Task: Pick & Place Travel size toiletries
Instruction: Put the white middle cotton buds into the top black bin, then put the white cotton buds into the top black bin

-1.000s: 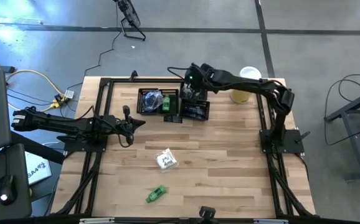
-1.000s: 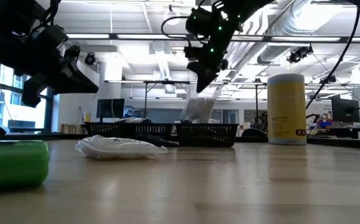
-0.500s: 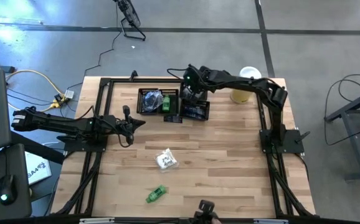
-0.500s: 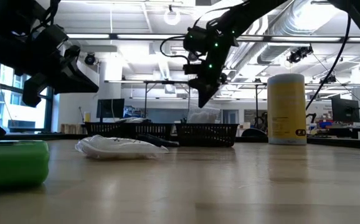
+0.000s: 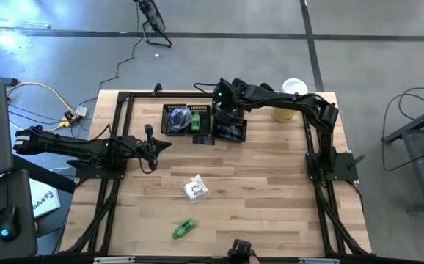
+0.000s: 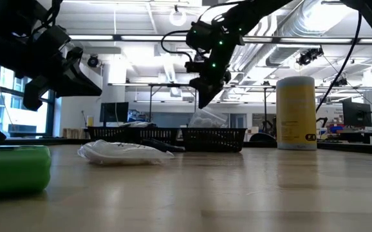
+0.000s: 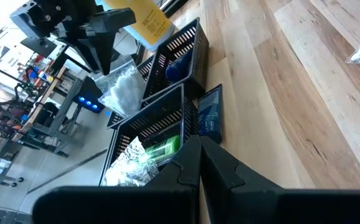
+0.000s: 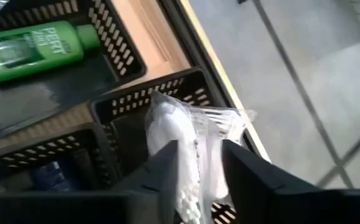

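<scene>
My right gripper (image 8: 198,149) stands open above the far end of the right black mesh tray (image 5: 230,130). A white crinkly sachet (image 8: 183,134) lies there between its fingers and pokes up over the tray's rim (image 6: 206,120). The left tray (image 5: 177,119) holds a green tube (image 5: 197,122) and pale packets. A dark navy packet (image 5: 203,139) lies on the table by the trays. Another white sachet (image 5: 195,189) and a green tube (image 5: 184,229) lie nearer the front. My left gripper (image 5: 153,144) waits shut at the left, touching nothing. My right gripper points slantwise down at the white sachet's top (image 8: 167,118), one finger on either side of it. I cannot tell whether a fingertip touches it. The sachet rests in the tray with its lower part hidden by the tray wall.
A tall yellow cylinder (image 5: 284,111) with a white lid (image 5: 294,86) stands at the back right, close to the right arm. Black frame rails (image 5: 117,147) run along the table's sides. Bare wood lies in the middle and at the right.
My right gripper has come down toward the right tray and let go of the white sachet. The sachet hung below the fingers a second ago; it has dropped into the tray and sits there with its top above the rim.
</scene>
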You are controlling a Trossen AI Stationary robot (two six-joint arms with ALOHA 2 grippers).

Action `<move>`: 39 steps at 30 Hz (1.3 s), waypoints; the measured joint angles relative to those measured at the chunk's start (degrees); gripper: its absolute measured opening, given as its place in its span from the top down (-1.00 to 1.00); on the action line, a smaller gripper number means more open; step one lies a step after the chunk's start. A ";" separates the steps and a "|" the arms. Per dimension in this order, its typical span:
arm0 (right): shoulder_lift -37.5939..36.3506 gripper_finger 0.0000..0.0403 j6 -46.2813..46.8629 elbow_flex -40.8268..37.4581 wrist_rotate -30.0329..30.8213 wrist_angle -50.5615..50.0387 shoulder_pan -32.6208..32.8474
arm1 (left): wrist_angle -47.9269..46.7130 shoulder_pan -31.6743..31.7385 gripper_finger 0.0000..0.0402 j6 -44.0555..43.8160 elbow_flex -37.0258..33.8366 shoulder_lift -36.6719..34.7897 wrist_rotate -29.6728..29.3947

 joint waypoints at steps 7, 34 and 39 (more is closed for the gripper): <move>-1.59 0.20 -1.01 0.04 16.19 -1.09 2.45 | -0.03 0.00 1.00 -0.02 0.02 0.01 0.15; -12.43 0.66 3.26 0.09 -4.08 -1.60 19.15 | -0.20 -0.01 1.00 -3.10 0.00 0.02 0.14; -12.33 0.73 7.53 0.04 -7.40 -1.40 21.89 | -0.22 -0.01 1.00 -4.96 0.00 0.02 1.11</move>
